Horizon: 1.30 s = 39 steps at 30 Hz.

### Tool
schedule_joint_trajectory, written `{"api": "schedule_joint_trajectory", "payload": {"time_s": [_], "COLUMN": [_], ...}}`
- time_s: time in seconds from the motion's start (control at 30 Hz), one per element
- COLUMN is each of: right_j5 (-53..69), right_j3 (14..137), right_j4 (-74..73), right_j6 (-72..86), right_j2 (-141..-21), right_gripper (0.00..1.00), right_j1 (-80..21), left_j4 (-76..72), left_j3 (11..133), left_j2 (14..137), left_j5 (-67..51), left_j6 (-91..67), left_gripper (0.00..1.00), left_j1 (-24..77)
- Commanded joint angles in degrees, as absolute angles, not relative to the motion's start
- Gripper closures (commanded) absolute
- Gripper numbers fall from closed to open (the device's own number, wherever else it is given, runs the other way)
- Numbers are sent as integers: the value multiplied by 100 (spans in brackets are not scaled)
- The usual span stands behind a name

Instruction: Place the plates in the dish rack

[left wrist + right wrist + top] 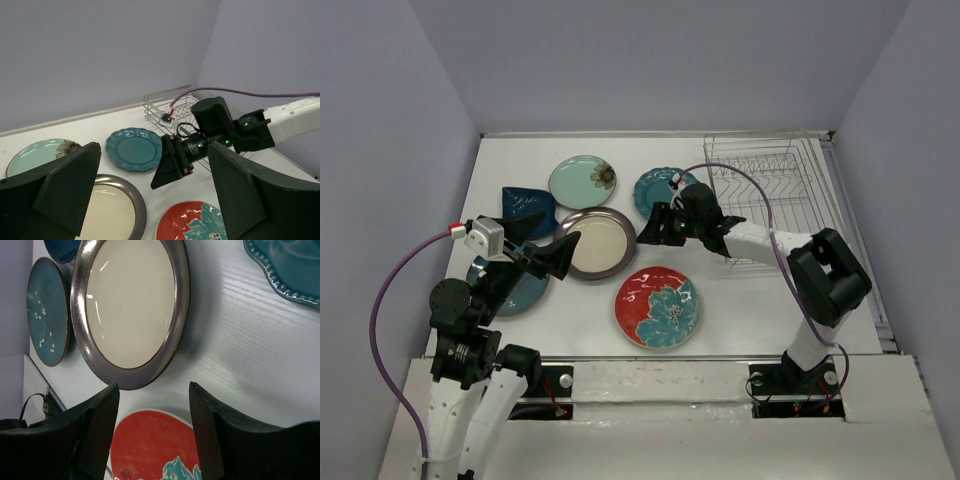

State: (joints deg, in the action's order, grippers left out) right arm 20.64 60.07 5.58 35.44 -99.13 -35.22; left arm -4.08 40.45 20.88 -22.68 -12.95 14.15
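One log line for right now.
left fingers open, empty, above cream plate | right fingers open, empty, beside scalloped teal plate | dish rack empty

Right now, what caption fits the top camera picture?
Left end effector and right end effector, both open, flank the cream plate; dish rack nearby.

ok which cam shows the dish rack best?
Top external: nearly the whole dish rack shows at far right, with only the right arm overlapping its near-left edge. Left wrist catches just one end of it, the rest behind that arm. Right wrist shows none of it.
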Motion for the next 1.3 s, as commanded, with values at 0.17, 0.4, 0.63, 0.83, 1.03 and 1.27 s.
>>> {"api": "schedule_joint_trajectory", "payload": {"time_s": [0.17,0.4,0.63,0.83,1.03,1.27], "right_j5": [2426,2593,2725,2760,2453,2311], "right_j3": [6459,6724,6697,6689,6513,6364], "right_j4": [1678,2302,2979,3322,3244,2804], "right_j6": [4333,4825,5334,5642,5468,5116], "right_j2": [-11012,-11733,-12172,-12436,-12059,-11137], "right_gripper": [41,44,49,62,84,93], "right_j1": [-3603,-3718,-3718,-3718,-3718,-3718], "left_j4": [-686,-677,-668,-659,-659,-659], "left_j3": [4052,4061,4061,4069,4069,4069], "left_j2": [2206,2171,2145,2136,2127,2074], "left_j5": [-2355,-2355,-2355,-2329,-2320,-2294], "left_j6": [-1301,-1292,-1283,-1275,-1283,-1283], "left_gripper": [1,1,1,1,1,1], "left_j1": [1503,1529,1573,1573,1565,1573]}}
